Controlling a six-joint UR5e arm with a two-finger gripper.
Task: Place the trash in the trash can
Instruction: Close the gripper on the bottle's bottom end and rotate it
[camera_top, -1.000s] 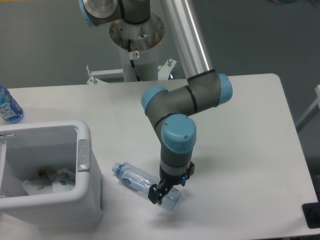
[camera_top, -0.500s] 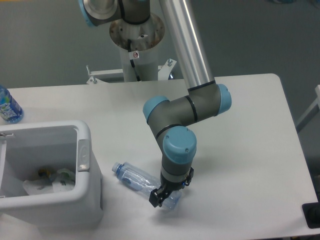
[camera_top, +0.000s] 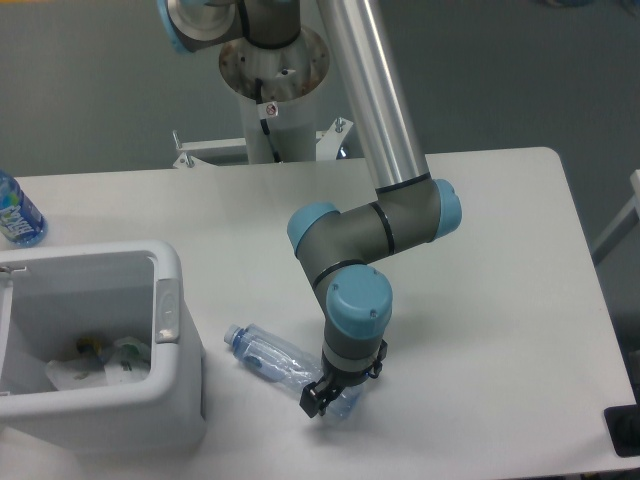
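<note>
The clear bluish plastic bottle (camera_top: 266, 354) lies on its side on the white table, cap toward the trash can. My gripper (camera_top: 322, 396) points down over the bottle's base end, with its dark fingers either side of the bottle; the jaws look open and the bottle rests on the table. The trash can (camera_top: 168, 300), a boxy white bin with a grey oval latch, stands at the left front. A crumpled white wrapper (camera_top: 112, 363) with print lies inside it.
A bottle with a bright blue label (camera_top: 18, 214) stands at the far left edge of the table. The arm's base column (camera_top: 272, 110) rises behind the table. The table's front edge runs close below the gripper.
The gripper has come down a little lower over the bottle's base end. The bottle and the bin have not moved.
</note>
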